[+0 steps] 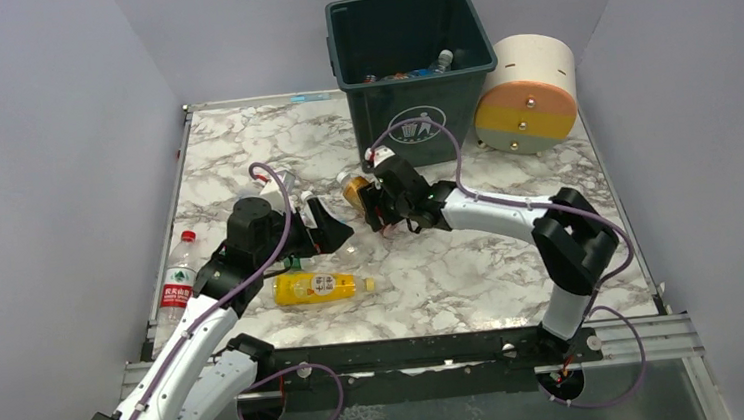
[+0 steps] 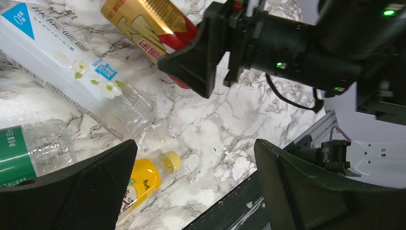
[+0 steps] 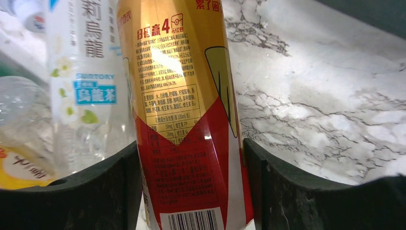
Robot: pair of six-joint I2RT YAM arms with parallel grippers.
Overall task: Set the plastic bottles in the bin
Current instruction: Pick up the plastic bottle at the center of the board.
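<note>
R gripper (image 3: 191, 158) is closed on the red-and-gold bottle (image 3: 177, 86); both pads are pressed to its sides, w/ the bottle's length run along the fingers and most of it sticking out past the tips. It is lifted a little off the table (image 1: 512, 259). L gripper (image 2: 195, 143) is wide open, nothing between its fingers, held just beside the R one. A white-labelled bottle (image 2: 72, 67) is lain just beside the held one; a yellow bottle (image 1: 312, 288) and a red-capped bottle (image 1: 177, 280) are left nearer the arms. The bin (image 1: 440, 99) is stood just behind the R gripper, some bottles already inside. Step judged: lift and carry to bin. Advised: grip to be held firm since the overhang may pivot; bottle to be raised straight up, above the rim, before any fwd travel; release only once over the opening. L arm to be held clear.
</note>
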